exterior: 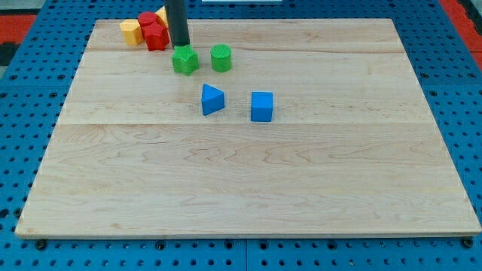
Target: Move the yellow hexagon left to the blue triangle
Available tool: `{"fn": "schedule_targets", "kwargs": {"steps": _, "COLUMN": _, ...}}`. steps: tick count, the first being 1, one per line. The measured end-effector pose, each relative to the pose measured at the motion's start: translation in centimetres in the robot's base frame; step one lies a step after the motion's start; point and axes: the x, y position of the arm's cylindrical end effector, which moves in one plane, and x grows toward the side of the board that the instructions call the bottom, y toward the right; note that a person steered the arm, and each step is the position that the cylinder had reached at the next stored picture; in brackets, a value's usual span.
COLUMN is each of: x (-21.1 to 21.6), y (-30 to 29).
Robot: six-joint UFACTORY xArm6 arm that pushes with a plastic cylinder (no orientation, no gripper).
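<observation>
Camera view shows my tip, a bare rod clamping nothing, touching the green star block's top edge; the yellow hexagon lies to its left beside red blocks; the blue triangle sits below-right; pale wooden board rests on blue pegboard.

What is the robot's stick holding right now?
My tip: holds nothing; it has no gripper. It sits at the green block, just right of the red blocks.
</observation>
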Motion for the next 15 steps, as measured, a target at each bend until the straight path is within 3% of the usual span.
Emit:
{"fn": "schedule_targets", "kwargs": {"steps": 2, "x": 1.2, "y": -16.5}}
{"fn": "schedule_targets", "kwargs": {"steps": 3, "x": 0.8, "y": -19.1}}
{"fn": "schedule_targets", "kwargs": {"steps": 5, "x": -7.0, "y": -18.8}}
{"fn": "schedule_targets", "kwargs": {"steps": 6, "x": -8.6, "y": -16.8}}
{"fn": "schedule_targets", "kwargs": {"steps": 7, "x": -8.5, "y": -11.4}}
{"fn": "schedule_targets", "kwargs": {"steps": 9, "x": -8.3, "y": -9.0}}
{"fn": "schedule_targets", "kwargs": {"steps": 13, "x": 6.7, "y": -1.2}}
{"fn": "schedule_targets", "kwargs": {"steps": 15, "x": 7.5, "y": -2.0}}
